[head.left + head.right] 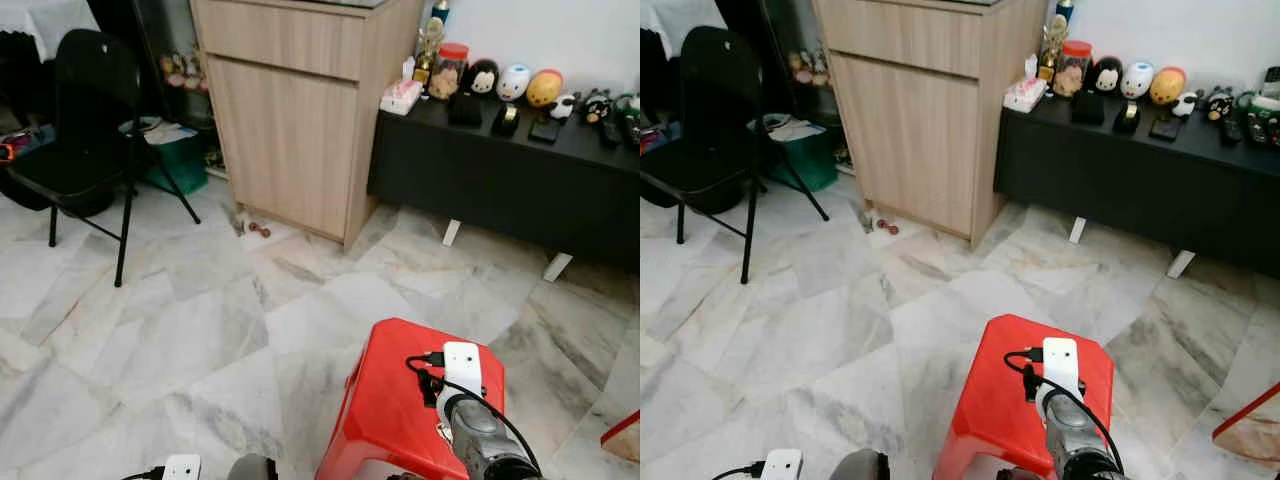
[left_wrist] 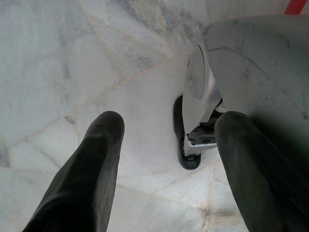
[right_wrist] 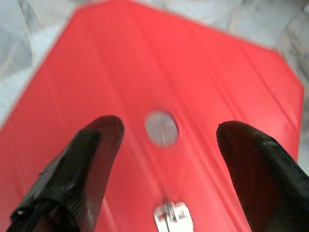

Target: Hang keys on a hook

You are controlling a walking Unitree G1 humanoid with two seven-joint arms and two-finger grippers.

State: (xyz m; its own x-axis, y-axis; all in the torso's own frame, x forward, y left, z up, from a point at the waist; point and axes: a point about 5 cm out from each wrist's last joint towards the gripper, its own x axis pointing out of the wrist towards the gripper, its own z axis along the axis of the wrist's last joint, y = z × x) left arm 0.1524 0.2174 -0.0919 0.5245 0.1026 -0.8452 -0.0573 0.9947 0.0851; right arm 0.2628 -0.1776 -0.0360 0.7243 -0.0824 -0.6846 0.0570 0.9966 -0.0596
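A red plastic stool (image 1: 400, 400) stands on the marble floor right in front of me. My right wrist (image 1: 462, 368) hangs over its top. In the right wrist view my right gripper (image 3: 169, 159) is open above the stool top (image 3: 203, 87), which has a round hole (image 3: 161, 128) in its middle. A small silver metal piece (image 3: 173, 217), which looks like the keys, lies on the stool between the fingers and close to the wrist. My left gripper (image 2: 166, 159) is open, hanging low beside my own leg (image 2: 251, 72) over the floor.
A tall wooden cabinet (image 1: 300, 110) stands ahead. To its right a black low sideboard (image 1: 510, 170) carries toy figures and small items. A black folding chair (image 1: 85, 130) and a green box (image 1: 180, 160) are at the left. A small reddish object (image 1: 258, 230) lies by the cabinet's foot.
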